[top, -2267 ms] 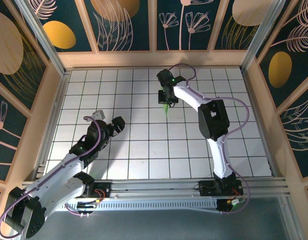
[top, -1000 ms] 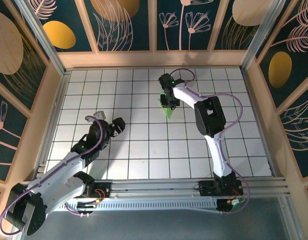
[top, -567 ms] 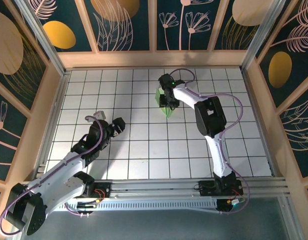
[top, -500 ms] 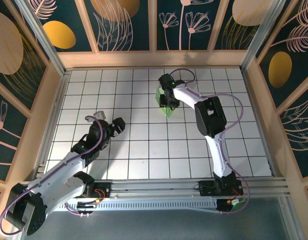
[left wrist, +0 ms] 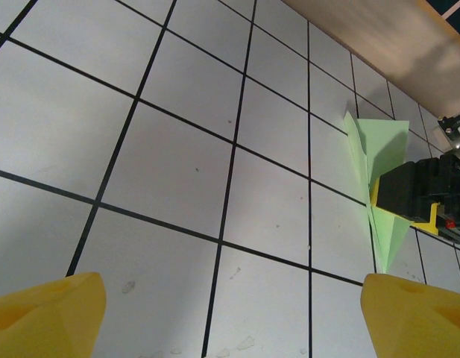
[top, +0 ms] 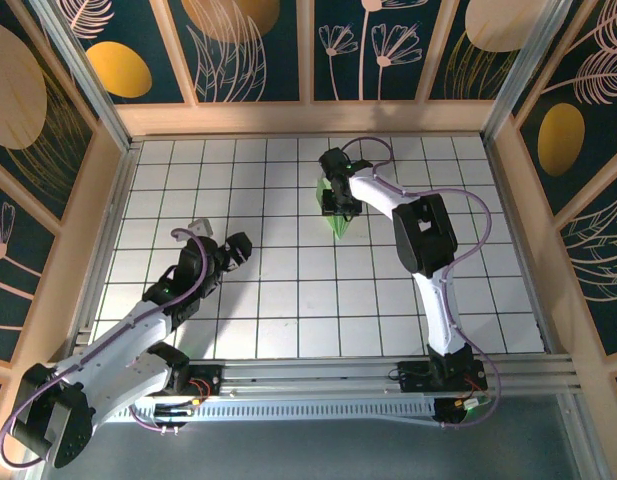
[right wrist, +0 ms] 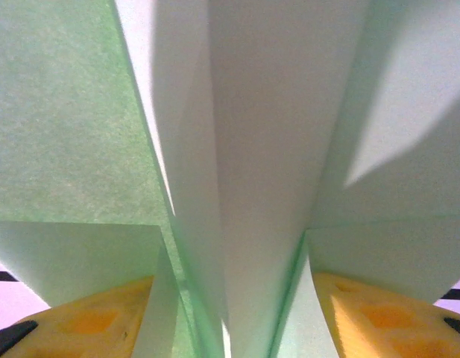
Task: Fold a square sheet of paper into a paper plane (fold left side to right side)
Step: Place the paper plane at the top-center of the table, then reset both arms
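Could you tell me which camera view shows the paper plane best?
The left wrist view: the paper plane shows its pointed outline and wings, its middle covered by the right hand. The top external view shows it small beneath that hand; the right wrist view shows close-up creases, no outline.

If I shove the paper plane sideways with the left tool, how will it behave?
The paper plane is probably very light and floppy: thin green folds, wings splayed beside the right tool. A sideways shove would likely bend a wing or skid it over the smooth tiles rather than move it cleanly. Creases may stiffen it lengthwise.
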